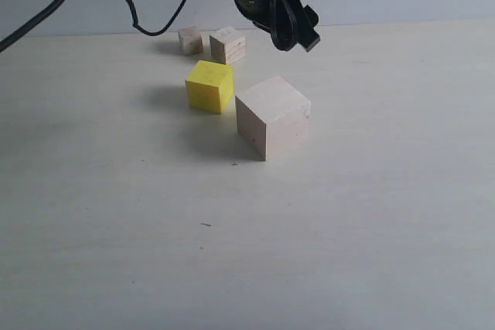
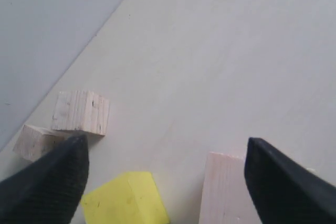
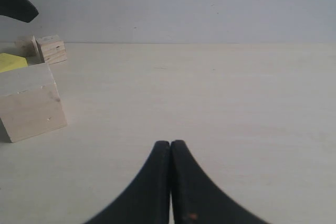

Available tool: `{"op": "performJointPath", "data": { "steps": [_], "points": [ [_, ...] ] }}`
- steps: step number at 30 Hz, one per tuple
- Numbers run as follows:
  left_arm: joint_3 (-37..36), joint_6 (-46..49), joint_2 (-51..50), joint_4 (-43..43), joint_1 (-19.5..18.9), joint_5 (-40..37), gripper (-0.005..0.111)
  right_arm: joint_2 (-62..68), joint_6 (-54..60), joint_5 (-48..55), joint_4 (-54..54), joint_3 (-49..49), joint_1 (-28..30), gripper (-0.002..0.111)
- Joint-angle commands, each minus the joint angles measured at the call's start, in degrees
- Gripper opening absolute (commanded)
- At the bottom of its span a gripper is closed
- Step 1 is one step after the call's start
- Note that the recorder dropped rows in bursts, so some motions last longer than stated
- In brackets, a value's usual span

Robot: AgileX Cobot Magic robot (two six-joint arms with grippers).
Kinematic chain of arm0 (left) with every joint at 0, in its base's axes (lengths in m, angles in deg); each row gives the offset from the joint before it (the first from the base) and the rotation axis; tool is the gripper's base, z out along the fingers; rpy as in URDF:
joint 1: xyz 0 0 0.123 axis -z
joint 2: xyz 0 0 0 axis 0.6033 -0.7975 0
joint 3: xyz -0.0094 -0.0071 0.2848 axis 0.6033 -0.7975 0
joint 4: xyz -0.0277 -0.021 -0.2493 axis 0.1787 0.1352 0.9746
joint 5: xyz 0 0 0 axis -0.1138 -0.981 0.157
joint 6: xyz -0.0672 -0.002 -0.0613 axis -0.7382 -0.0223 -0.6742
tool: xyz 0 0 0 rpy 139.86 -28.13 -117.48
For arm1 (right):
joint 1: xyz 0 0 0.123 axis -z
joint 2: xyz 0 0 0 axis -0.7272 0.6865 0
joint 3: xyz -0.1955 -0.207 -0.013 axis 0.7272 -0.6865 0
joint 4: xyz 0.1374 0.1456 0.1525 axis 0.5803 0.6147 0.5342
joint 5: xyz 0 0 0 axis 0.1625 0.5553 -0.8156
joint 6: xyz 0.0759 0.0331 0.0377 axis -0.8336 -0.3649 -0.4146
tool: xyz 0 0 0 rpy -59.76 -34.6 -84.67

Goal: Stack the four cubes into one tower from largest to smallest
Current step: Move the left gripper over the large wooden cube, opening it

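All four cubes sit apart on the pale table [image 1: 371, 229], none resting on another. Farthest left and near the back edge is the smallest wooden cube [image 1: 189, 39]. In front of it and slightly to the right is the yellow cube [image 1: 209, 86], turned so one corner faces forward. Back beside the smallest one, close but not touching, is the second small wooden cube [image 1: 228, 45], which is a little bigger. Right of the yellow cube and nearer the front is the big wooden cube [image 1: 273, 117], with a narrow gap between the two. Above and just behind the big cube, the left gripper [image 2: 165, 145] hangs in the air with its jaws spread wide and nothing between them. Its own camera looks down at the yellow cube and one edge of the big cube. The right gripper [image 3: 170, 150] shows only in its own camera. It is in the air over bare table well to the right of the cubes, fingers pressed together and holding nothing.
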Motion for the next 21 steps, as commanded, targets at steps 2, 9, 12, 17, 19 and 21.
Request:
{"op": "performJointPath", "data": {
  "steps": [2, 9, 12, 17, 19, 21],
  "points": [
    [0.38, 0.23, 0.52, 0.72, 0.14, 1.70, 0.078, -0.32, -0.16, -0.35, -0.05, -0.25, 0.24, 0.000],
    [0.38, 0.02, 0.18, 1.37, 0.14, 2.31, 0.078, -0.32, -0.16, -0.35, -0.05, -0.25, 0.24, 0.000],
    [0.38, 0.02, 0.09, 4.77, 0.14, 3.51, 0.078, -0.32, -0.16, -0.35, -0.05, -0.25, 0.24, 0.000],
    [0.16, 0.02, 0.09, 7.28, 0.14, 5.05, 0.078, -0.32, -0.16, -0.35, -0.05, -0.25, 0.24, 0.000],
    [0.16, 0.02, 0.09, 7.28, 0.14, 5.05, 0.078, -0.32, -0.16, -0.35, -0.05, -0.25, 0.24, 0.000],
    [0.16, 0.02, 0.09, 7.28, 0.14, 5.05, 0.078, -0.32, -0.16, -0.35, -0.05, -0.25, 0.24, 0.000]
  ]
}}
